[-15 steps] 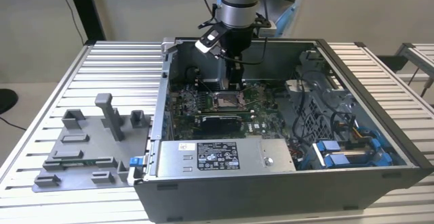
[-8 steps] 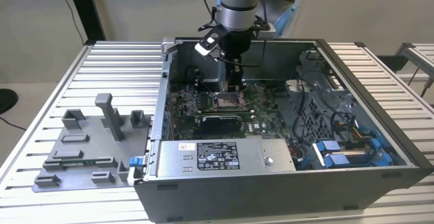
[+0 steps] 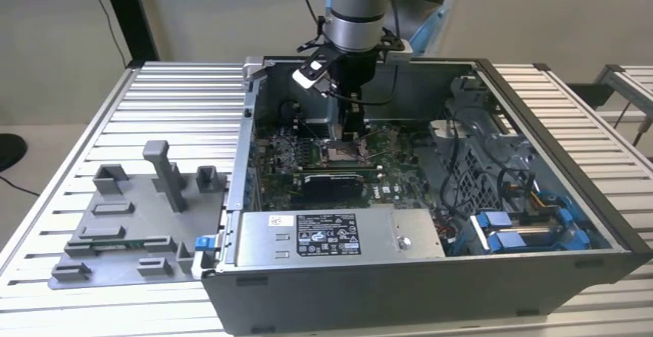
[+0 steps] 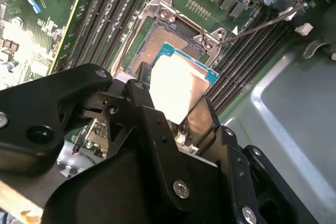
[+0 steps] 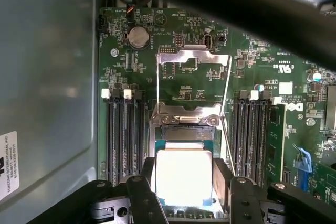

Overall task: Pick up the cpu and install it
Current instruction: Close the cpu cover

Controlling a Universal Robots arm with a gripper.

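In both wrist views the cpu (image 4: 176, 90) (image 5: 184, 177) is a small square chip with a bright silver top and a green rim. My gripper (image 4: 173, 100) (image 5: 184, 182) is shut on it, one black finger (image 4: 137, 86) against each of two opposite edges. The chip hangs right over the dark metal-framed socket (image 5: 184, 132) (image 4: 170, 35) of the green board, whose load plate (image 5: 193, 72) stands flipped open. I cannot tell whether the chip touches the socket. In the exterior view the gripper (image 3: 347, 137) reaches straight down into the open computer case (image 3: 571, 161), above the socket (image 3: 342, 152).
Memory slots (image 5: 126, 135) (image 5: 252, 135) flank the socket on both sides, and its thin lever (image 4: 262, 24) sticks out beside it. A silver box with a label (image 3: 337, 234) lies at the case's front. A grey fixture plate (image 3: 133, 222) sits at the exterior view's left.
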